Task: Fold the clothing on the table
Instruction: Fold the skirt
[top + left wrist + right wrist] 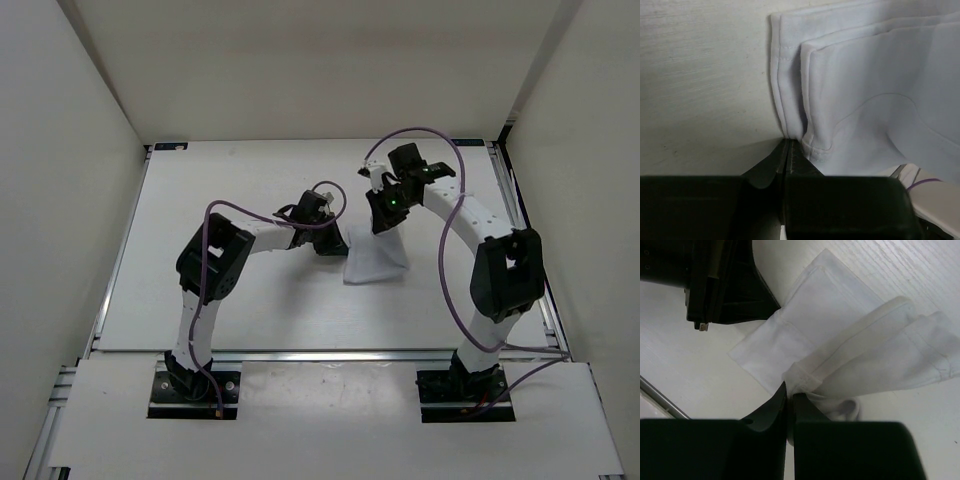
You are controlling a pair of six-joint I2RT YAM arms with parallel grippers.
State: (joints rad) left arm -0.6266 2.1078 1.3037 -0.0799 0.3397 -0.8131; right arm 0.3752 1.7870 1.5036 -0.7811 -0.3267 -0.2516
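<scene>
From above, we cannot see either gripper's fingertips: the arms cover the cloth's [378,262] edges at 9 and 12 o'clock. In the left wrist view the cloth runs off the frame at 12 and 3 o'clock. The cloth lies near the middle of the table [230,190]. The left gripper [788,145] is pressed together on a hem at the cloth's 9 o'clock edge. The right gripper [790,392] pinches a bunched fold at 12 o'clock.
</scene>
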